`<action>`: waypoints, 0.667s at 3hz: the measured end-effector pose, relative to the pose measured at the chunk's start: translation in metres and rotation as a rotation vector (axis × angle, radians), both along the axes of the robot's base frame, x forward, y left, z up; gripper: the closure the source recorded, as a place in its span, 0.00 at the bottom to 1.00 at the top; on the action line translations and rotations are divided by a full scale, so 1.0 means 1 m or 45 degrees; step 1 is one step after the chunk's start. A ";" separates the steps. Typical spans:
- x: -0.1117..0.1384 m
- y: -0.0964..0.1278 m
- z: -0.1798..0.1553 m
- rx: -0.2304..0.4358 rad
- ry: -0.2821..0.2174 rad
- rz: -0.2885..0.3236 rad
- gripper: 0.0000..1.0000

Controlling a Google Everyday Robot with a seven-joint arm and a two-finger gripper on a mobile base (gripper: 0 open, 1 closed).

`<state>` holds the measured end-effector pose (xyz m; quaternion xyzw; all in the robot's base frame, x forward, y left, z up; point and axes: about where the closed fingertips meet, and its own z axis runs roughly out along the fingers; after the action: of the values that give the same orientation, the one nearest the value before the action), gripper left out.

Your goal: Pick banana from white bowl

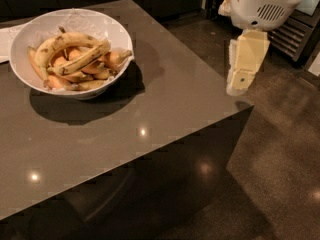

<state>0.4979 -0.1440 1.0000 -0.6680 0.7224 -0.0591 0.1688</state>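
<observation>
Hanging near the right corner of the surface (pixel 165 104), the gripper (pixel 236 86), grip state indiscernible, is well apart from the bananas (pixel 75 59) in the white bowl (pixel 25 36).

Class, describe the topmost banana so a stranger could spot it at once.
On the dark table, far from the robot's hand hanging by its right edge, find the white bowl at the far left. The banana lies topmost in it: the long yellow arch with brown spots, over shorter orange-tinted fruit.
</observation>
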 end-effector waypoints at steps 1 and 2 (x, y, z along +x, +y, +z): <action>0.017 0.034 0.005 0.009 -0.004 0.139 0.00; 0.033 0.069 0.003 -0.008 0.015 0.246 0.00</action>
<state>0.5306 -0.0754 1.0025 -0.7355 0.6553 -0.0409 0.1673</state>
